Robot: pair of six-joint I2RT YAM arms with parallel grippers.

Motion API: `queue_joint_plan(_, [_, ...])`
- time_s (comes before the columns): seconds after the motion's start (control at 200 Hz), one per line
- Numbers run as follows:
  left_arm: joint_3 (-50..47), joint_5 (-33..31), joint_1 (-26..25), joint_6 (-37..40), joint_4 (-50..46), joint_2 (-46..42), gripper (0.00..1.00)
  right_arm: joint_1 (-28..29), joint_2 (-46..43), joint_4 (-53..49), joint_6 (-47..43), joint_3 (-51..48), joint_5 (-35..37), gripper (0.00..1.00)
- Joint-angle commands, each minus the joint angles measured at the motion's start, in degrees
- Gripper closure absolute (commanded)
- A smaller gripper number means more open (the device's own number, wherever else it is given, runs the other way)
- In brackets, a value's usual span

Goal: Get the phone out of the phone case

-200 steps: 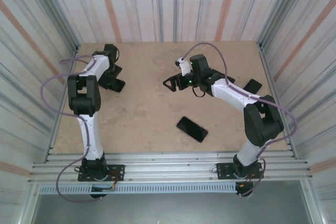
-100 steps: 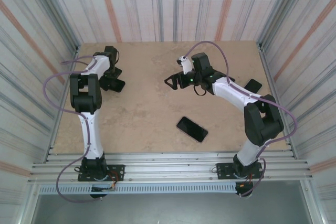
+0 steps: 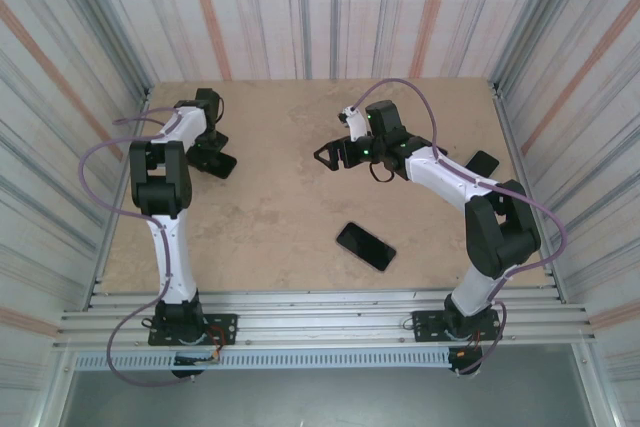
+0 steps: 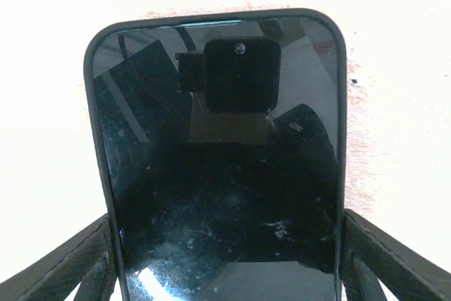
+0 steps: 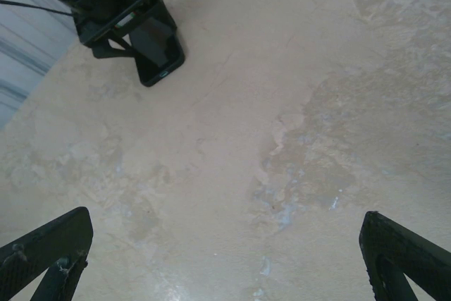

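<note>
Phone is still in its phone case, lying screen-up on the desk in the upper left of the overhead frame. It sits between the fingers of the left pincer. A second ago that pincer was spread full, and now it's closed in on the case sides. I can't tell if it's pinching yet. Right pincer stays spread wide over bare desk. I'd guess the grab is just starting.

Left arm and right arm: white link shells, black joints, black bolted base plates. Purple cable along each. Green lamp on right wrist. Right hand: matte black fingers.
</note>
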Motion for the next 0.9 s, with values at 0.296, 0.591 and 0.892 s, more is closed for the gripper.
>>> queue_joint_plan(0.296, [-5.0,4.3,-1.1,8.2,5.9,-10.5,0.34,-0.4,0.3,5.8,8.0,-1.2,-4.2,0.01])
queue_joint_plan(0.591, [-11.0,5.9,-5.4,13.4,9.6,-20.8,0.35,0.5,1.3,14.6,14.9,-4.5,-6.0,0.00])
queue_joint_plan(0.892, [-15.1,7.3,-13.6,19.3,12.8,-28.3,0.35,4.0,4.7,20.3,21.9,-3.9,-3.0,0.06])
